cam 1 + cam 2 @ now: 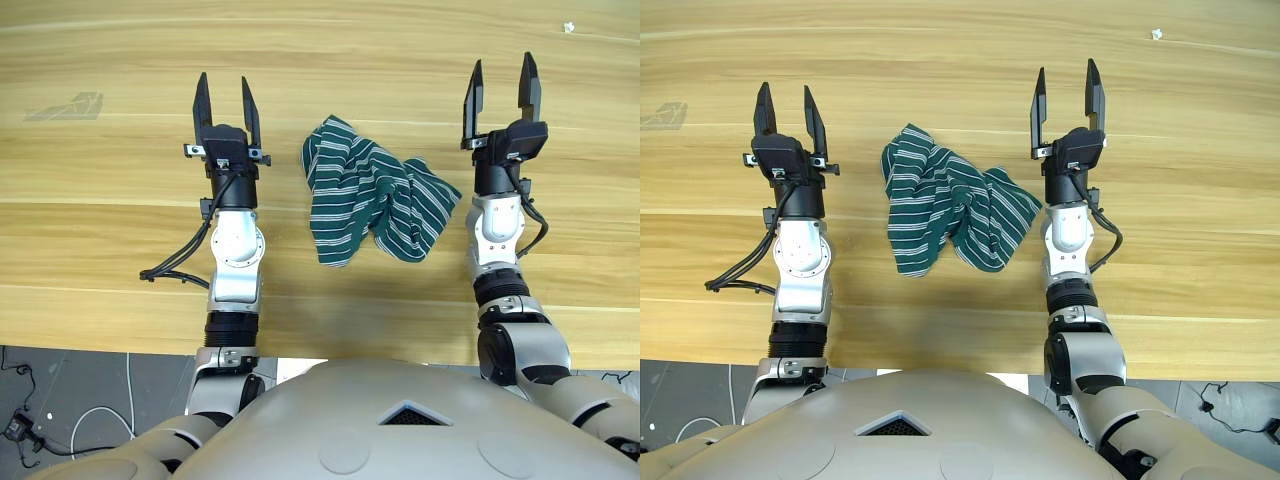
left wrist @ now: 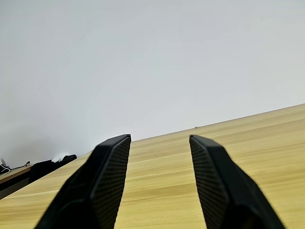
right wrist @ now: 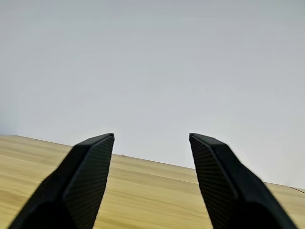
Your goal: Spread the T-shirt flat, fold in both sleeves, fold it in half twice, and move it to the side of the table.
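A dark green T-shirt with thin white stripes lies crumpled in a heap on the wooden table, between my two arms. My left gripper hovers open just to the shirt's left, fingers pointing away from me, nothing between them. On the shirt's right, my right gripper is also open and holds nothing. In the wrist views the left gripper and right gripper show spread black fingers over bare tabletop.
A small white scrap lies at the far right of the table. A faint grey mark sits on the wood at the far left. The table's near edge runs just in front of my body, with cables on the floor below.
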